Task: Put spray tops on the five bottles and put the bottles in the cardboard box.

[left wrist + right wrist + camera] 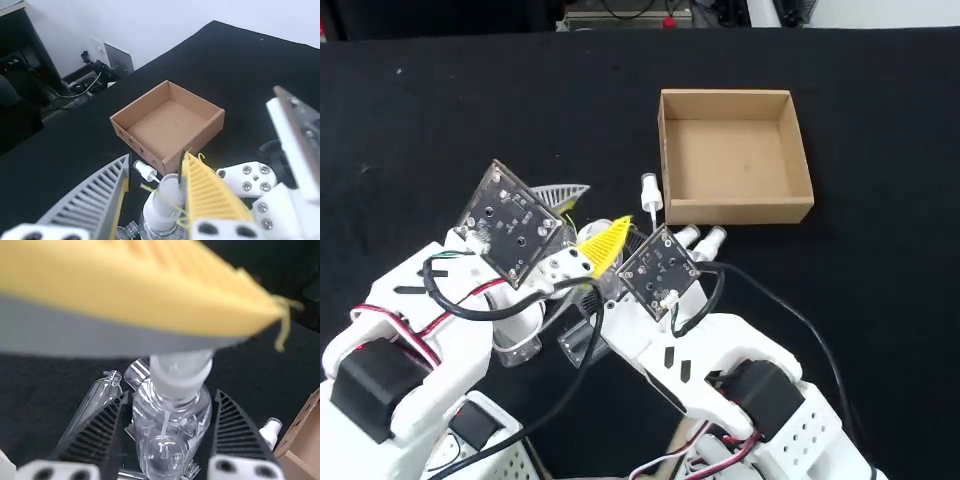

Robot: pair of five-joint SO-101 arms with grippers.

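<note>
Black desk (880,120); a white wall and dark cabled equipment sit past its far edge. An open brown cardboard box (738,211) sits right of the desk's middle, toward the far edge. Two white arms come in from the near edge and meet just off the box's near-left corner.

On the right gripper (171,395), the black ribbed fingers (100,435) are clamped on either side of a clear plastic bottle (167,430), holding it roughly upright. A white spray top (162,200) sits on that bottle's neck; cannot tell whether it is fully seated.

The left gripper (156,162) has a grey finger (95,200) and a yellow finger (210,200), partly open and straddling the spray top. The yellow finger is right against the top and the grey one is apart from it, so the fingers are released and grip nothing.

A second clear bottle with a bare neck (97,395) lies on the desk just beside the held bottle. A loose white spray top (650,195) lies on its side on the desk just beside the box's near-left corner. Two more white spray heads, one (685,237) and another (713,239), show near the box's near wall, right beside the right arm's wrist. Cannot tell whether bottles are attached under them.
</note>
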